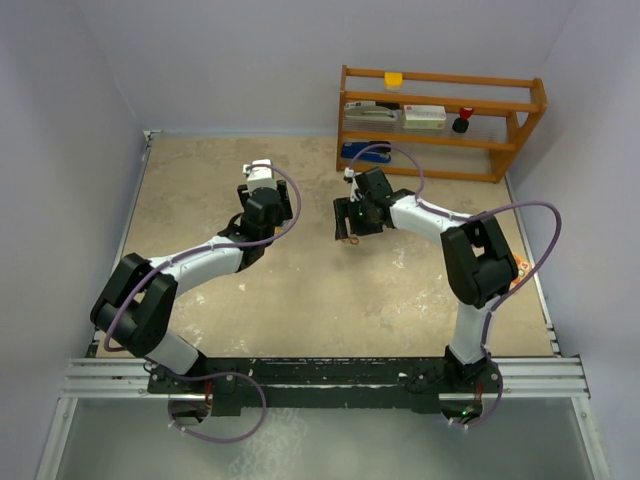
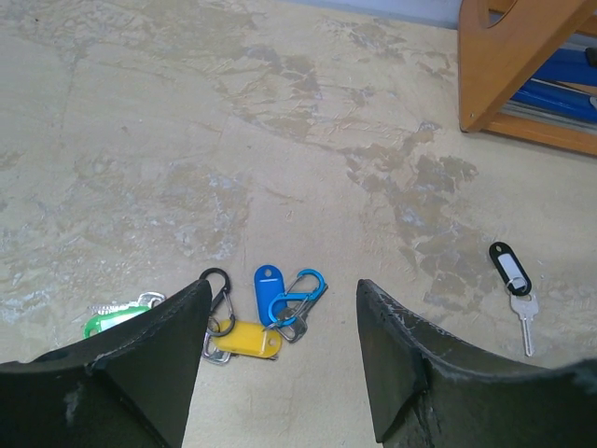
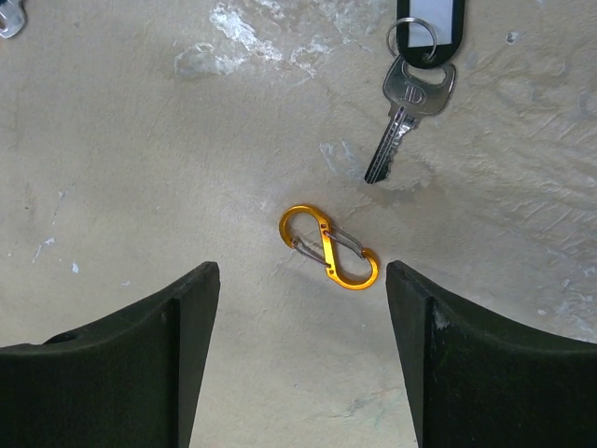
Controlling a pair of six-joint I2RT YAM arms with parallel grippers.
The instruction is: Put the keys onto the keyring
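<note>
In the left wrist view a blue key tag (image 2: pixel 267 287) lies against a blue S-hook (image 2: pixel 300 295). A yellow tag (image 2: pixel 246 340) lies by a black S-hook (image 2: pixel 217 297), and a green tag (image 2: pixel 110 321) shows partly behind the left finger. A black tag with white label (image 2: pixel 509 267) and its silver key (image 2: pixel 525 319) lie apart at the right. My left gripper (image 2: pixel 282 313) is open above this cluster. My right gripper (image 3: pixel 300 273) is open just above an orange S-hook (image 3: pixel 329 247). The black tag's key (image 3: pixel 407 110) lies beyond that hook.
A wooden shelf (image 1: pixel 440 120) with small items stands at the back right, and its leg (image 2: pixel 504 65) shows in the left wrist view. Grey walls close the table on three sides. The orange hook (image 1: pixel 350 240) lies under the right gripper (image 1: pixel 352 218).
</note>
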